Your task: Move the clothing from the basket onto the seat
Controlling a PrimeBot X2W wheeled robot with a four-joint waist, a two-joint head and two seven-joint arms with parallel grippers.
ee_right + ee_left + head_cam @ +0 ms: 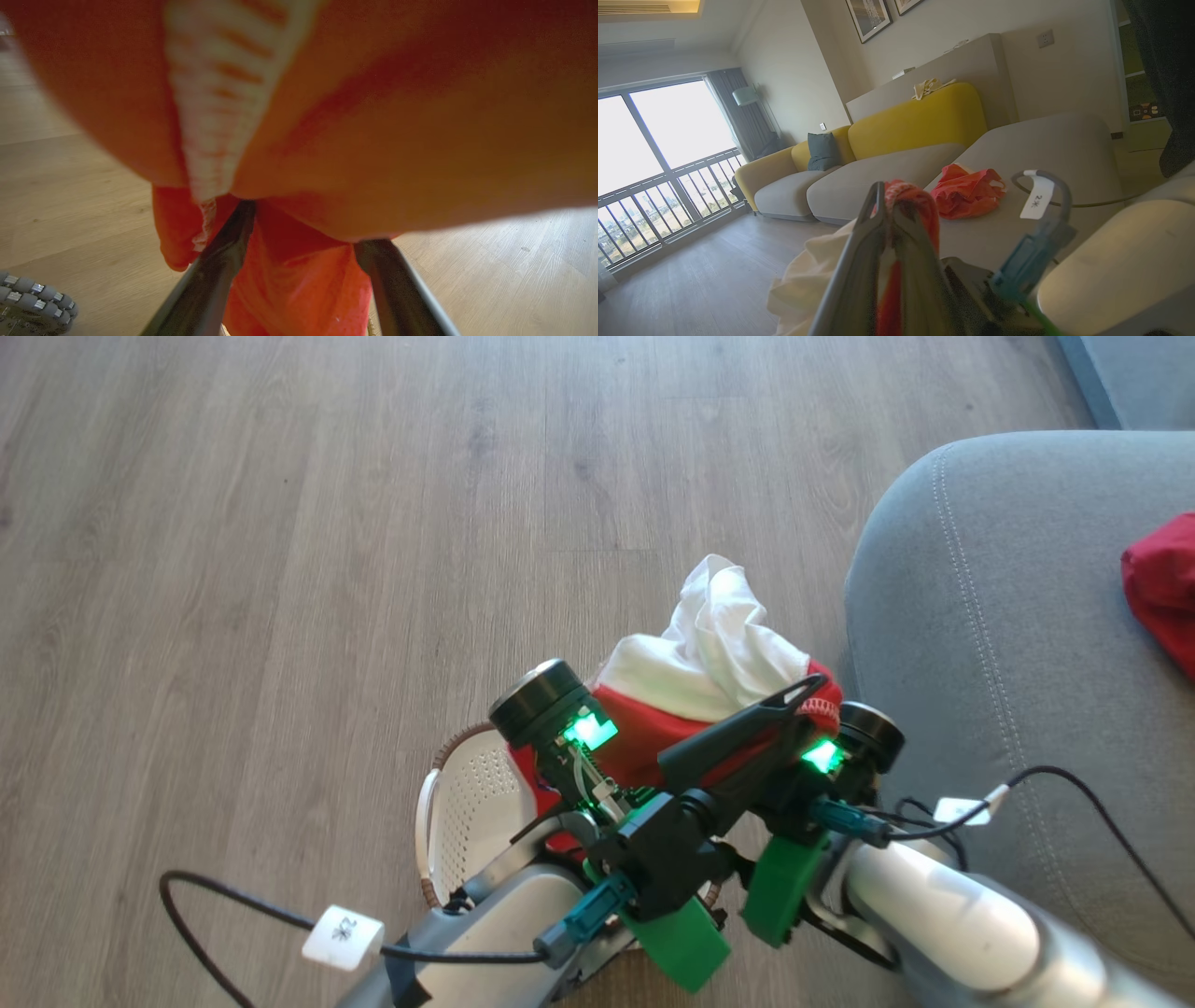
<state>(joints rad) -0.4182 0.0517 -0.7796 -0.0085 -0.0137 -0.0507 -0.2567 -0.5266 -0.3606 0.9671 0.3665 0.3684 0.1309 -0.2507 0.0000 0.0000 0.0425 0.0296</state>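
Open floor [280, 569] left of basket [471, 793], seat [990, 644] close right

The small oval cream plastic basket [467, 803] stands on the wood-plank floor [280, 569], just left of the large grey fabric seat [980, 644]. A red-and-white cloth garment [709, 653] hangs over the basket's right side. Another red cloth garment [1162, 588] lies on the seat, farther right.

1. The basket [471, 803] is mostly hidden behind the left arm [523, 905] and the red and white garment [709, 653]; one white wall with holes shows.
2. A second red garment [1162, 583] on the seat [980, 616] is cut off by the head view's right edge.
3. In the right wrist view the red and white garment is blurry and covers the right tool's [303, 221] fingertips, so its grip cannot be told.
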